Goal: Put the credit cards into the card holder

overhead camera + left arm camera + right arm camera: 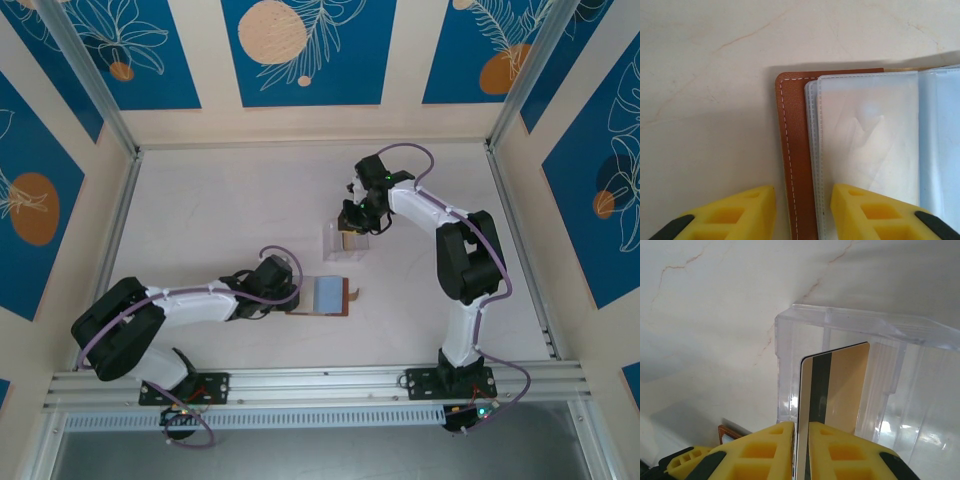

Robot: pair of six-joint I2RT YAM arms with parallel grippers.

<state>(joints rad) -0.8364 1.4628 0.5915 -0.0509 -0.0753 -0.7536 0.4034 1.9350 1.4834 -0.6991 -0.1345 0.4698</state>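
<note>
The right hand (801,429) is part-open around a thin gold plastic card with a black magnetic stripe (837,390) at a clear plastic slotted stand (850,322); the left hand (802,192) sits at the open brown leather card holder (792,150).
Its yellow fingers (775,442) are still slightly open about the card's upper end, which stands upright between them; the left hand is part-open and clamps nothing, astride the holder's stitched border, one finger over the worktop (705,75), one over the bluish sleeves (865,140); the holder lies flat near the stand; the card looks light, stiff and slick, so gripping its flat faces near one end seems right, the far end free to enter a sleeve; the sleeves look soft, likely to buckle.
</note>
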